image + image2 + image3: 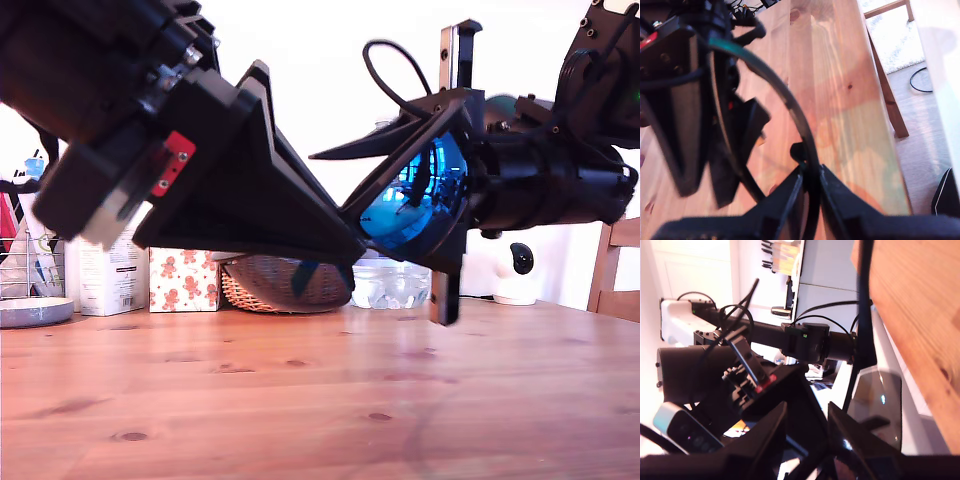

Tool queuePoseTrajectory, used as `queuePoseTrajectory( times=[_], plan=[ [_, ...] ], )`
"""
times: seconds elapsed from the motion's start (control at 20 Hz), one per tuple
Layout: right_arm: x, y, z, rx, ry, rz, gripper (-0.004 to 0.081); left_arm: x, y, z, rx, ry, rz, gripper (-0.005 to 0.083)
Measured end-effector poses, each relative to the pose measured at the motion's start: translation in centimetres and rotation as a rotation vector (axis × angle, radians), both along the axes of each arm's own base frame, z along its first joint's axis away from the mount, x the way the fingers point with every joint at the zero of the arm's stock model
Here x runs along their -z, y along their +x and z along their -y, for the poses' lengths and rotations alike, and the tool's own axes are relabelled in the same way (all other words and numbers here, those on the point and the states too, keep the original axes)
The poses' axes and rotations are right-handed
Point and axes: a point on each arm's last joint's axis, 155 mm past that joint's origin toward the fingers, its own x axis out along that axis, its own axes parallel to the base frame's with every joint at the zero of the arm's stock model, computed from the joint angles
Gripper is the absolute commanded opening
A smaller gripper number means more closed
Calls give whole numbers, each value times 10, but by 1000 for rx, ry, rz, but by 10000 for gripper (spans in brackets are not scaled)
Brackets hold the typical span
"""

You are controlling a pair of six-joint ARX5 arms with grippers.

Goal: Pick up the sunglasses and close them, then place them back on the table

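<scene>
Here, in the exterior view, the sunglasses (415, 195) hang tilted in the air above the table (300, 400), between both arms. My first gripper (345, 250) reaches in from that view's left and meets the frame below the blue lens. My second gripper (455, 180) comes from the right.

In the first wrist view, my first gripper's fingertips (795, 192) are pinched tight on a thin black edge of the sunglasses.

In the second wrist view, my second gripper's fingers (850, 435) show a gap, with a dark lens just beside them. I cannot tell whether they grasp the sunglasses.

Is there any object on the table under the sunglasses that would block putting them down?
Nothing visible does. The sunglasses hang above bare table; the basket and boxes stand farther back.
</scene>
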Motion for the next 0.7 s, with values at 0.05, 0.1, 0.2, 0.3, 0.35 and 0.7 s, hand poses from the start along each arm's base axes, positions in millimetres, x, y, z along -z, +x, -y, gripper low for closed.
queuePoseTrajectory(
  times=[0.05,0.1,0.2,0.3,0.35,0.7],
  plan=[
    [0,0,0,0,2,4,228,0,-2,1,4,0,3,-24],
    [0,1,0,1,3,6,228,0,-3,2,7,0,4,-24],
    [2,7,2,28,-9,14,229,-1,-7,4,15,0,7,-24],
    [7,19,5,76,-33,36,229,-1,-11,5,24,0,7,-24],
    [9,26,8,101,-41,47,229,-1,-12,6,27,0,7,-24],
    [19,61,18,225,-84,199,222,-1,-11,6,10,-10,-4,-24]
  ],
)
